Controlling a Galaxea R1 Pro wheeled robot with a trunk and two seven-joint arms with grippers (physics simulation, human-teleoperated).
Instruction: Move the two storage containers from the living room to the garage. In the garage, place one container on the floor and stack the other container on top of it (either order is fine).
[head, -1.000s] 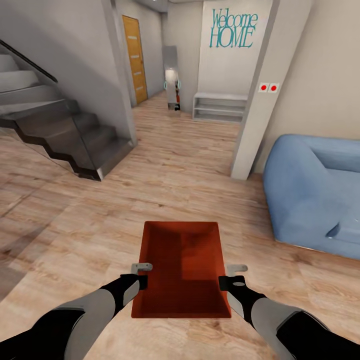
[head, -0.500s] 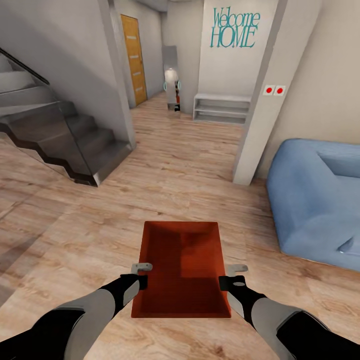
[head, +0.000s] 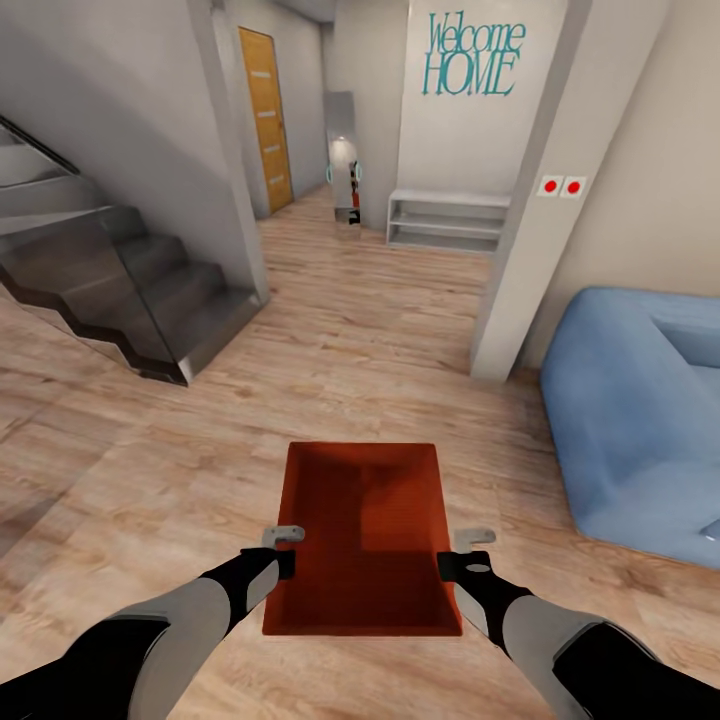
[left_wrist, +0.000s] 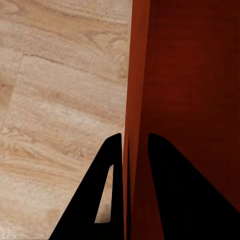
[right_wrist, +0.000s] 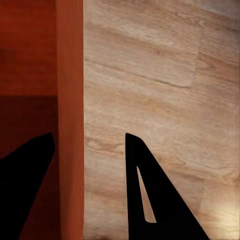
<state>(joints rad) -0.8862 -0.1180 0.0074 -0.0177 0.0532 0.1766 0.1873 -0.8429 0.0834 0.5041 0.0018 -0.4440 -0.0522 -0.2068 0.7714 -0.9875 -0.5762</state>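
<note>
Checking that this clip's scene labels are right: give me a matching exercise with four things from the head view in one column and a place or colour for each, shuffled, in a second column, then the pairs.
Things:
1. storage container
2. sofa
3. staircase
4. wooden door

Place or colour:
A. blue, at the right edge of the view
B. orange-brown, at the far end of the hallway on the left
C. orange-red, between the left end effector and the right end effector
D. dark grey steps, at the left of the view

Pairs: 1-C, 2-A, 3-D, 4-B
</note>
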